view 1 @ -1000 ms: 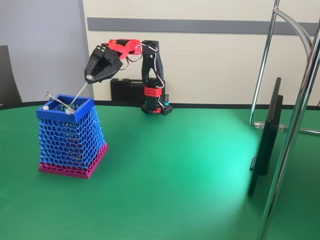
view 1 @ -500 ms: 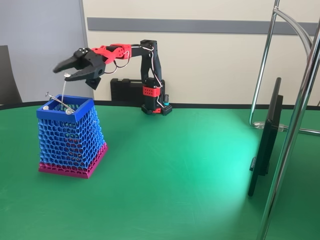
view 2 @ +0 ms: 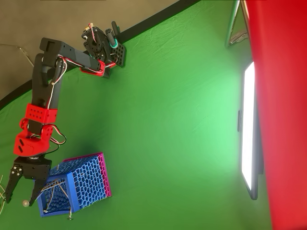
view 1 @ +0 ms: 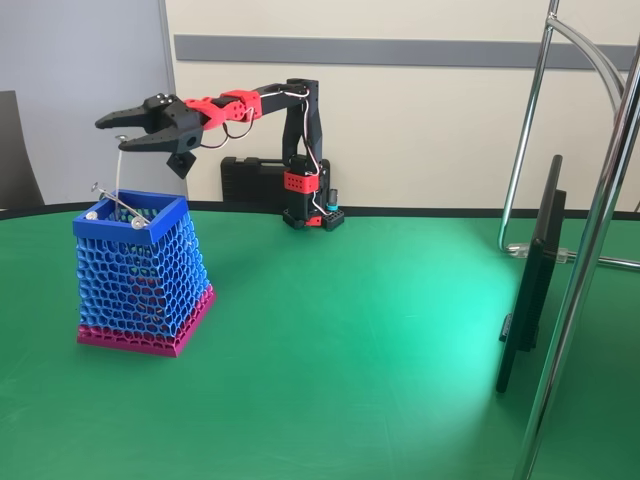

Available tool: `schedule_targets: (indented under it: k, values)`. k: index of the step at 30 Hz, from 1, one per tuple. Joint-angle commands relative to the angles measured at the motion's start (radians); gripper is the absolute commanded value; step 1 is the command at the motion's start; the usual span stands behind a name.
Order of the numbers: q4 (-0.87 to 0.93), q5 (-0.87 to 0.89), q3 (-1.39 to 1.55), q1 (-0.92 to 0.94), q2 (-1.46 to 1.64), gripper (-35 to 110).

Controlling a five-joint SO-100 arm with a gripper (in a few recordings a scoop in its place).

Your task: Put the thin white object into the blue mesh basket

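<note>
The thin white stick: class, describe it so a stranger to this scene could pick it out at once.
On the green table stands a blue honeycomb-mesh basket. Above its rim, the thin white stick hangs upright from the black claw. Unlike the grey ball-ended stick lying across the rim, it is held aloft.

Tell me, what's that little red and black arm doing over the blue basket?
The arm's gripper is stretched out above the far edge of the blue mesh basket on the green table. A thin white object hangs straight down from its fingertips toward the basket's open top, so the arm seems about to drop it in. A grey stick with ball ends already lies across the basket's rim.
</note>
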Motion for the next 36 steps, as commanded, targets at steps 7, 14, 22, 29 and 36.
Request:
schedule_targets:
  k: [7, 14, 22, 29, 36]
  values:
    - [-0.173, -0.130, 0.146, 0.021, 0.114, 28]
    - [-0.219, -0.222, 0.235, 0.000, 0.158, 27]
    - [-0.219, -0.380, 0.350, -0.101, 0.272, 26]
    - [-0.210, -0.626, 0.511, -0.225, 0.408, 26]
    - [-0.103, -0.813, 0.640, -0.339, 0.546, 25]
